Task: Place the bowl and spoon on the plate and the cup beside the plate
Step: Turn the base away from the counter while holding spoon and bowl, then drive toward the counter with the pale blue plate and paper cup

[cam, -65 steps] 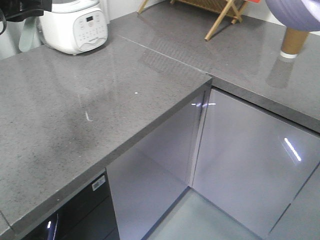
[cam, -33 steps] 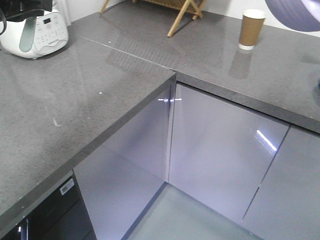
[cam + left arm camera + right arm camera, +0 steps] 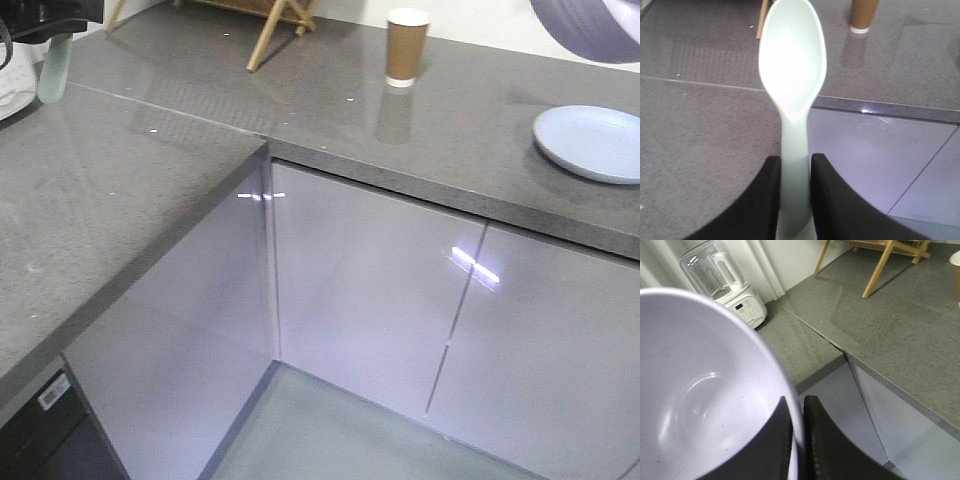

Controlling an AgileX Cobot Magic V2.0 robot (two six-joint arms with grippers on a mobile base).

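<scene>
left gripper [image 3: 795, 165]: closest to you in the left wrist view. Its two black fingers are clamped on the spoon's handle, one on each side.
spoon [image 3: 792, 65]: you hold it by the lower handle. It points straight away from the fingers, with the hollow of the scoop facing the camera. It is in the air over the counter's inner corner and touches nothing but the fingers.
right gripper [image 3: 797, 412]: its fingers are pinched together on the bowl's rim, one inside the wall and one outside.
bowl [image 3: 700, 390]: you hold it by its rim in the air, and it fills the lower left of the right wrist view. In the front view only a part of it shows, at the top right corner, higher in the picture than the plate.
cabinet doors [image 3: 370, 290]: glossy pale grey fronts under the worktop, meeting at the inner corner.
counter [image 3: 470, 120]: grey, speckled and L-shaped.
plate [image 3: 592, 142]: it lies flat on the counter at the right, near the front edge. The frame cuts off its right side.
cup [image 3: 406, 47]: it stands upright on the counter, farther back than the plate and well apart from it on the left.
wooden stand [image 3: 280, 25]: its slanted legs rest on the counter at the back, left of the cup.
blender [image 3: 732, 287]: a white base with a clear jug, on the far end of the counter near a pale curtain.
</scene>
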